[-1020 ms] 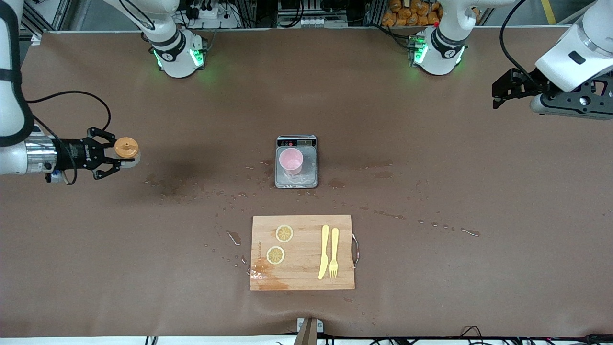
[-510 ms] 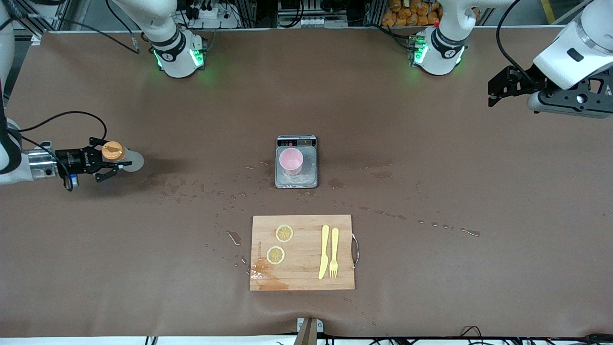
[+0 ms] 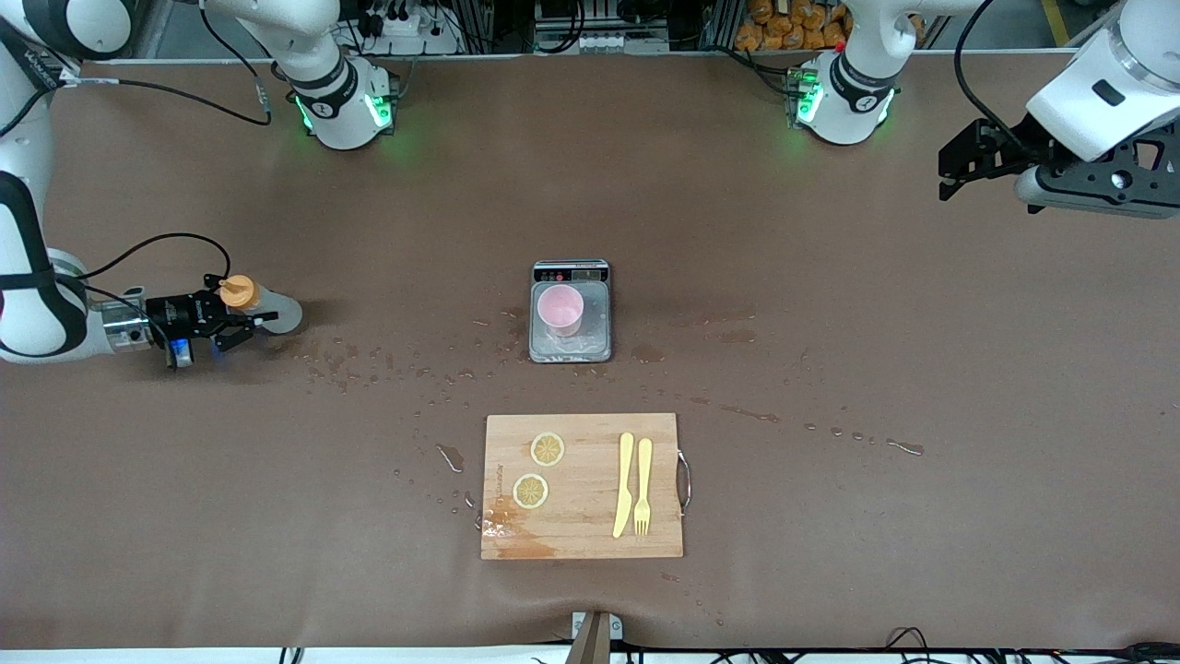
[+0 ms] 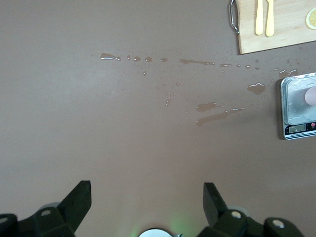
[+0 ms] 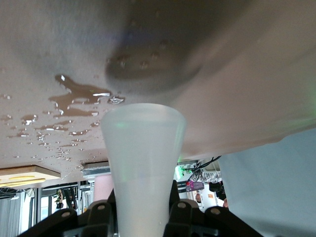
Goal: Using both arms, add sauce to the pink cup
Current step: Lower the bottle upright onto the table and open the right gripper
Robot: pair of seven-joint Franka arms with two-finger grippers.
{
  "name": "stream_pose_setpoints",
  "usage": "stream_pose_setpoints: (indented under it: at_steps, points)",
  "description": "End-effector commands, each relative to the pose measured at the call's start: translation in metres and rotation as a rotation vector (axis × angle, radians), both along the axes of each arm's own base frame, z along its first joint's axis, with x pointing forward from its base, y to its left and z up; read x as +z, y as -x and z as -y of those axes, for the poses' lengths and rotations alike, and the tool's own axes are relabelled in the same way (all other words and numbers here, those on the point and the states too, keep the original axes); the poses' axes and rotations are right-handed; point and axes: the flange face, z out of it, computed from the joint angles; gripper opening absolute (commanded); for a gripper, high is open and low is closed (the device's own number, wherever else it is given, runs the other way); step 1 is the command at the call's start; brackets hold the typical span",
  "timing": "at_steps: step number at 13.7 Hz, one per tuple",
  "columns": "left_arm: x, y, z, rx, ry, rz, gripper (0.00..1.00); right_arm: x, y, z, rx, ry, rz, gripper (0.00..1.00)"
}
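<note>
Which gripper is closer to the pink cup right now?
Right. The right gripper holds the sauce bottle toward its own table end; the left gripper waits farther from the pink cup.

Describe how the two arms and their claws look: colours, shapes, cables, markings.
Both arms are white, made of rounded jointed segments with black bands. Each round base glows green. The right arm ends in a silver wrist and a black two-finger claw, the right claw, with black cables looping nearby. The left claw is black, on a dark bracket below a white housing.

Robotics lab, two white arm bases (image 3: 341,106) bolted to a brown-covered table (image 3: 830,369), cables and equipment racks (image 3: 590,23) along its edge
</note>
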Motion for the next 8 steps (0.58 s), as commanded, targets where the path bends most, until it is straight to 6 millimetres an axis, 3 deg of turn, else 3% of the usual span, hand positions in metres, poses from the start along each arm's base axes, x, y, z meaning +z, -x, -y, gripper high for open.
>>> stream_pose_setpoints:
  at_steps: [1,3,4,6,8]
  points:
    - [0.007,0.006,0.000,0.021,0.011,0.005,1.00,-0.008,-0.002,0.017,-0.025,-0.049,0.041,0.64]
    - [0.007,0.006,-0.001,0.023,0.012,0.010,1.00,-0.008,-0.004,0.018,-0.022,-0.043,0.043,0.92]
    - [0.007,0.006,-0.001,0.023,0.012,0.010,1.00,-0.006,-0.006,0.020,-0.025,-0.037,0.043,1.00]
    - [0.005,0.004,-0.005,0.030,0.011,0.004,1.00,0.002,-0.013,0.027,-0.019,-0.022,0.062,1.00]
    - [0.003,0.001,-0.005,0.025,0.003,-0.001,1.00,0.037,-0.031,0.055,0.018,0.033,0.118,1.00]
